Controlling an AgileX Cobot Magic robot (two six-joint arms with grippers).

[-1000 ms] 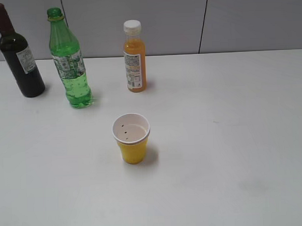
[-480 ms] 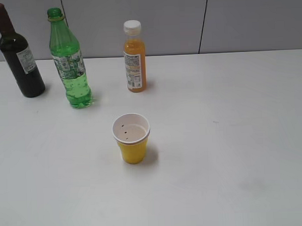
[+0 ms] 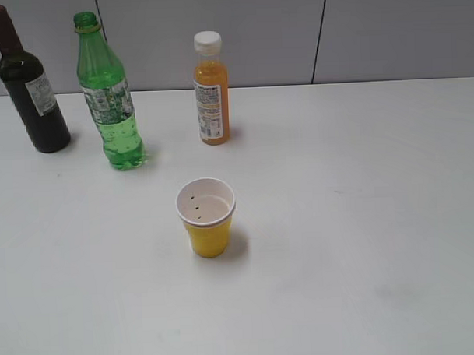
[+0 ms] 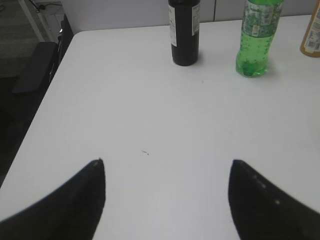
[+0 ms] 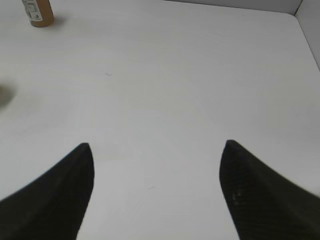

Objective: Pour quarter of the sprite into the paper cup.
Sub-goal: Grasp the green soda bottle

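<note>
The sprite [image 3: 110, 100], a tall green plastic bottle with a pale label and a green cap, stands upright at the back left of the white table; it also shows in the left wrist view [image 4: 257, 37]. The yellow paper cup [image 3: 207, 217] stands upright near the table's middle, white inside with dark specks. My left gripper [image 4: 166, 162] is open and empty over bare table, well short of the sprite. My right gripper [image 5: 156, 145] is open and empty over bare table. Neither gripper shows in the exterior view.
A dark wine bottle [image 3: 27, 87] stands left of the sprite, also in the left wrist view [image 4: 184, 31]. An orange juice bottle [image 3: 211, 93] with a white cap stands right of it, its base in the right wrist view [image 5: 36, 12]. The table's left edge [image 4: 50, 95] is close.
</note>
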